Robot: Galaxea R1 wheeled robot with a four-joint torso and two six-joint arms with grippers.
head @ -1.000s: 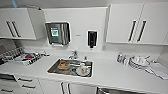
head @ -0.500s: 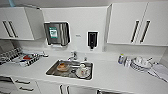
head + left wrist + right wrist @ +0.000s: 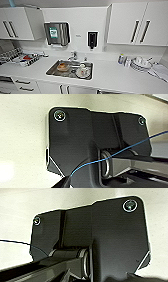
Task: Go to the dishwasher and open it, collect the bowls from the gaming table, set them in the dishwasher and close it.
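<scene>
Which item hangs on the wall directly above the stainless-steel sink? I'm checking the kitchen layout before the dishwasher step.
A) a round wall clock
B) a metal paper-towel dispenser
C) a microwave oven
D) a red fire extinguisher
B: the head view shows a shiny metal paper-towel dispenser on the white wall above the stainless-steel sink, with a small black dispenser beside it.

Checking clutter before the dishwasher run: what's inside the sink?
In the steel sink: a brownish dish toward its left and white crockery toward its right, with a dark drain area between. What lies beneath those dishes is covered.
</scene>
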